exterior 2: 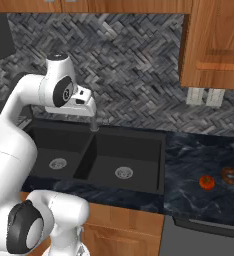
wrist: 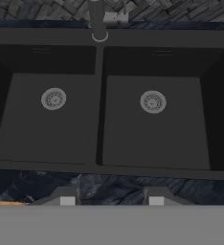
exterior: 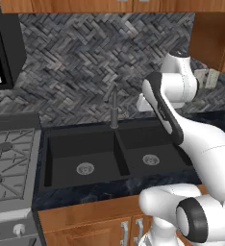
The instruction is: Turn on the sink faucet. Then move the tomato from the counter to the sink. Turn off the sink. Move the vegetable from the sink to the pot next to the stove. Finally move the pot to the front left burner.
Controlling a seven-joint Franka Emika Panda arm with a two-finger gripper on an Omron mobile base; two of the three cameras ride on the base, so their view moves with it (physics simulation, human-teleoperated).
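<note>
ARM [exterior: 201, 139]: glossy white rounded links | JOINTS: dark grey caps and bands | FINGERTIPS [wrist: 66, 197]: small, grey, paired

Even, soft rendered light with no clear source; the black sink [exterior: 85, 158] basins read very dark, with only faint shading on their walls. No glare anywhere. All three views are low in resolution and slightly soft

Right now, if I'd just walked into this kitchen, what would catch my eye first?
Probably the big white arm, bent high over a black double sink set into a dark marble counter. Next, the small red tomato on the counter right of the sink, beside a brown ring-shaped thing. A slim faucet stands behind the divider between the basins, with no water visible.
</note>
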